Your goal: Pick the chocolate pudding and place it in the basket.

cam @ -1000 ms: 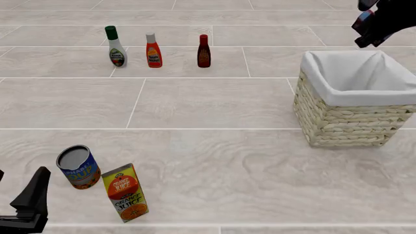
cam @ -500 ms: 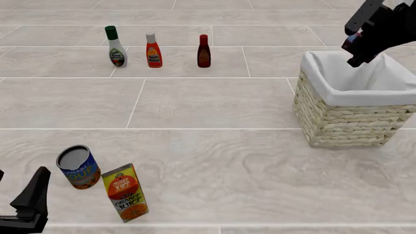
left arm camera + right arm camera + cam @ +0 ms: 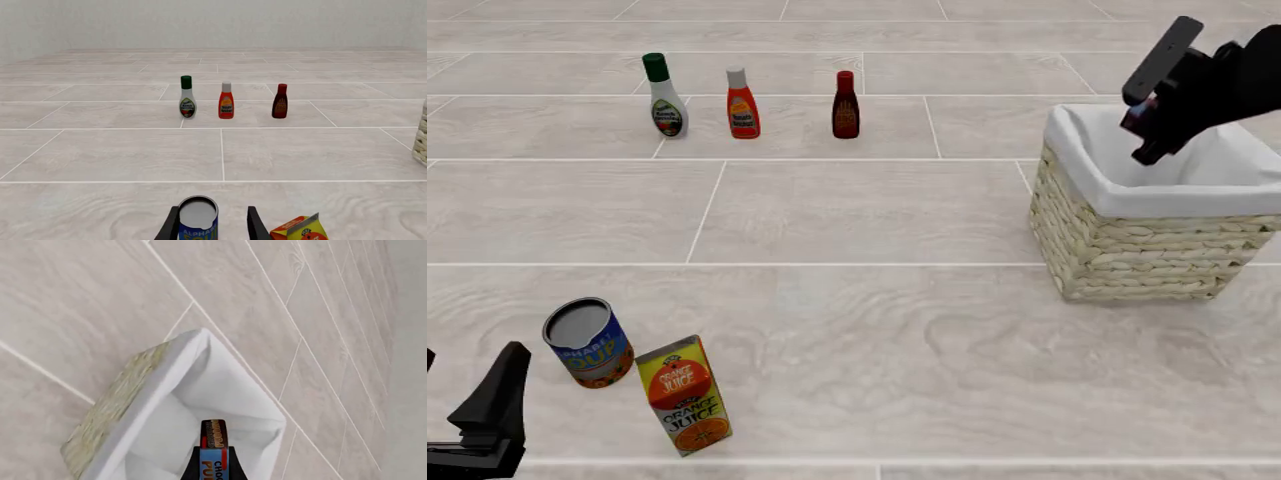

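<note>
The chocolate pudding (image 3: 213, 436), a small dark brown carton with a blue face, sits between the fingers of my right gripper (image 3: 215, 462), which is shut on it. In the front view this gripper (image 3: 1144, 115) hangs over the far part of the basket (image 3: 1134, 245), a square straw wicker one with white cloth lining (image 3: 167, 430); only a sliver of the pudding (image 3: 1138, 106) shows there. The pudding is above the lining, not resting in it. My left gripper (image 3: 474, 375) is low at the near left, open, with nothing held.
A blue tin can (image 3: 587, 342) and an orange juice carton (image 3: 685, 395) stand just ahead of the left gripper (image 3: 213, 212). Three sauce bottles stand in a row at the back: white (image 3: 666, 97), orange (image 3: 742, 103), dark red (image 3: 846, 105).
My right gripper has come down and to the left with the pudding, from above the basket's far right to over its opening. The left arm has not moved.
</note>
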